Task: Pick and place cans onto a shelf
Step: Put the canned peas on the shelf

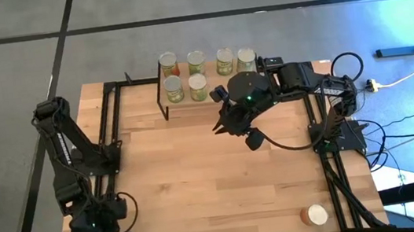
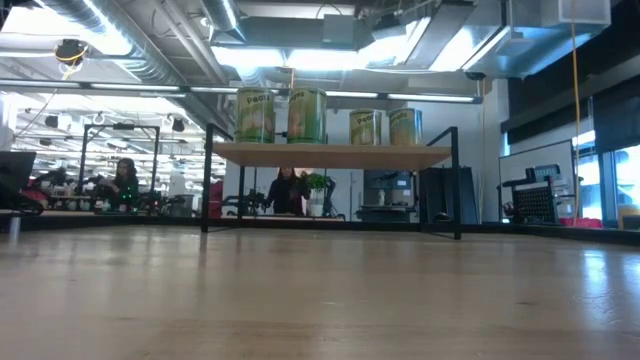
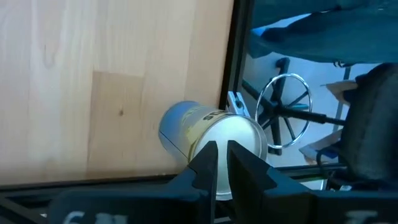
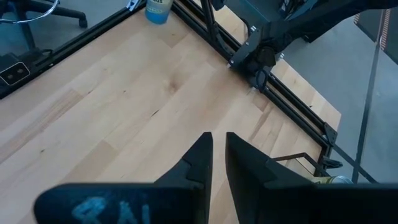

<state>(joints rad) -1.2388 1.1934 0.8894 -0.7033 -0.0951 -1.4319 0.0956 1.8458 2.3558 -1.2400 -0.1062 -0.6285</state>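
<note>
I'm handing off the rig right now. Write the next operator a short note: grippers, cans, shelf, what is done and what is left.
Left gripper: at the table's near left corner, fingers nearly closed, above a loose can by the edge; nothing held.
Right gripper: above the table just in front of the shelf, fingers nearly closed, empty.
Done: six cans stand on the shelf top.
Left: two cans on the table, the one at the near left corner and one at the near right corner.
</note>
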